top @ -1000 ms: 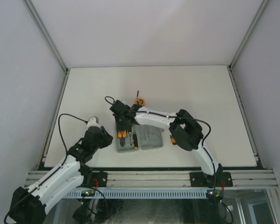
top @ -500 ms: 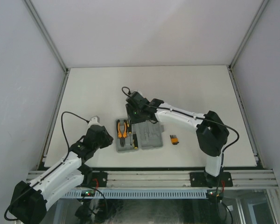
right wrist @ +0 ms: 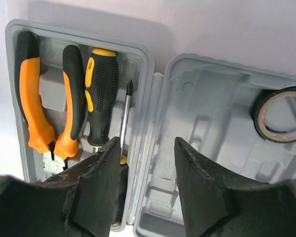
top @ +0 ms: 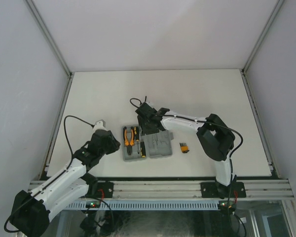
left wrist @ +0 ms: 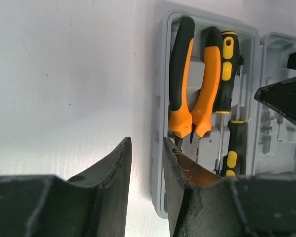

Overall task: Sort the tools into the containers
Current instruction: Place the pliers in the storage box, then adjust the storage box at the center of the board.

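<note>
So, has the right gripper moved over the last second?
Yes. In the top view the right gripper has shifted rightward, from over the tool case's left half to its far edge by the hinge.

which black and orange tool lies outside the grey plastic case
The small black-and-orange bit set, on the white table right of the grey plastic case; the orange-handled pliers and both black-and-orange screwdrivers lie inside its left half.
</note>
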`<state>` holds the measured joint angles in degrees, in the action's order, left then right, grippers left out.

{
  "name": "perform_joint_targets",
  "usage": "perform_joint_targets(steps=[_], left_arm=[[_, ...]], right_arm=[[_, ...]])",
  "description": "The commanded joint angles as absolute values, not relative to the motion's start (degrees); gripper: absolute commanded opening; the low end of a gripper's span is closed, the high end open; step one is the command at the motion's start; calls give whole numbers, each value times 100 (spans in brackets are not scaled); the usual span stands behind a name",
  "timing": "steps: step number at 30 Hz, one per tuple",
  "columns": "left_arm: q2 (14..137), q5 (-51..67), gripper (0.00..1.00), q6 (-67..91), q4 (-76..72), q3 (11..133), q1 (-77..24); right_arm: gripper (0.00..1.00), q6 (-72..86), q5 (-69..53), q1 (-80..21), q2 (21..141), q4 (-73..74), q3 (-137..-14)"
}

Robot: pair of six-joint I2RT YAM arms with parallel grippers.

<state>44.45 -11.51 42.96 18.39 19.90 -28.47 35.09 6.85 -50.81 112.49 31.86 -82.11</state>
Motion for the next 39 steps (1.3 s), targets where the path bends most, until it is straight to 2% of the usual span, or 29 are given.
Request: perform_joint_targets(steps=[1,6,11,15,27,39], left_arm=[[4368,-1230,36,4298,1811,2303,-2812],[4424,-1212,36,4307,1811,2325,-2812],[4488,-1194,36,4290,1855,2444,-2812],[4525,-1156,36,4240,1912,2608,-2812],[5205,-1052,37,4078,1800,3140,-3014],[6453,-1379,34,4017,1715,3783,-3634]], right_arm=[[46,3550,464,-5115,11323,2783,-8154],[38,3572,430,-5139,11499,2825,-8147],[24,3649,735,-5228,11501,3014,-7968],[17,3735,906,-5314,11374,3100,-7635],[14,4224,1072,-5618,10416,2811,-6121],[11,4413,946,-5701,10184,2534,-5762]])
